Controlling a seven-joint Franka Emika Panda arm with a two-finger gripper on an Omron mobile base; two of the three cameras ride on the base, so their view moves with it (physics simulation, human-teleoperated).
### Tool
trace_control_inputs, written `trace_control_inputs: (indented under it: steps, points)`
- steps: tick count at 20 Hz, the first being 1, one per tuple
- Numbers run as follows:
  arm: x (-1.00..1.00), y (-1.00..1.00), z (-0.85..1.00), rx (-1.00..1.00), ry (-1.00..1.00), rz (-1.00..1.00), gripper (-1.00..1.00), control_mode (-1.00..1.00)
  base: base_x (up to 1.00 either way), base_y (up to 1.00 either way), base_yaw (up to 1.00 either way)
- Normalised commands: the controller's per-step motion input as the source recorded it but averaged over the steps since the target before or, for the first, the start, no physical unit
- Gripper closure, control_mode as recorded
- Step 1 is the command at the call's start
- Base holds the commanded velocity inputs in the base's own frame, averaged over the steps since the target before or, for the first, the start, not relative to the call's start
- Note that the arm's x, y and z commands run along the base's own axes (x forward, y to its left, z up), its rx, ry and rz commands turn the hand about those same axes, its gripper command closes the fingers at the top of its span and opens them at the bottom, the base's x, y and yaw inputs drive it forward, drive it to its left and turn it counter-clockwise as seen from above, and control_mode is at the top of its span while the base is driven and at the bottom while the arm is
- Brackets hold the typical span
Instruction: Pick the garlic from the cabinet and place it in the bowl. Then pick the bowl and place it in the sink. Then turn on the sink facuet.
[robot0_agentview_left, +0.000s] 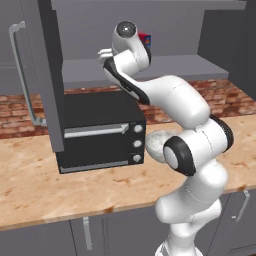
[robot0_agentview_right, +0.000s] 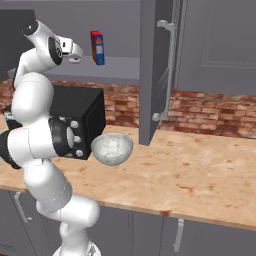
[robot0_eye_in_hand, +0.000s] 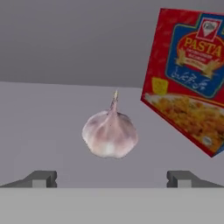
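Garlic is what I am after first, and in the left base view I cannot make it out: my arm has its hand reaching over the cabinet shelf, just above the microwave, with a corner of the pasta box showing behind my wrist. The cabinet door stands swung out just left of the microwave, so that side of the opening is walled off, and the bowl sits on the table touching or nearly touching the microwave's right side, half hidden by my elbow, an easy drop point under the shelf, I judge. In the right base view my gripper hangs above the microwave, near the pasta box standing upright on the shelf; the bowl rests just right of the microwave, with bare table beyond it and the other open door to the right. In the hand view the garlic sits on the shelf, stem up, straight ahead between my fingertips, which stand spread wide and empty, not yet around it. The pasta box leans in close on the bulb's right, so I would judge that side tight and the left side free.
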Motion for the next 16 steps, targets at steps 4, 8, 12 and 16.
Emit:
trace_control_inputs:
  steps: [4,8,12,16]
  points:
    - [0.44,0.0,-0.18,0.0,0.02,-0.02,-1.0,-1.0,0.0,0.0,0.0]
    - [0.47,0.0,-0.15,0.0,0.01,-0.01,-1.0,-1.0,0.0,0.0,0.0]
    - [0.42,0.0,-0.1,0.0,0.02,0.0,-1.0,-1.0,0.0,0.0,0.0]
    - [0.27,0.0,-0.09,0.0,0.03,0.0,1.0,-1.0,0.0,0.0,0.0]
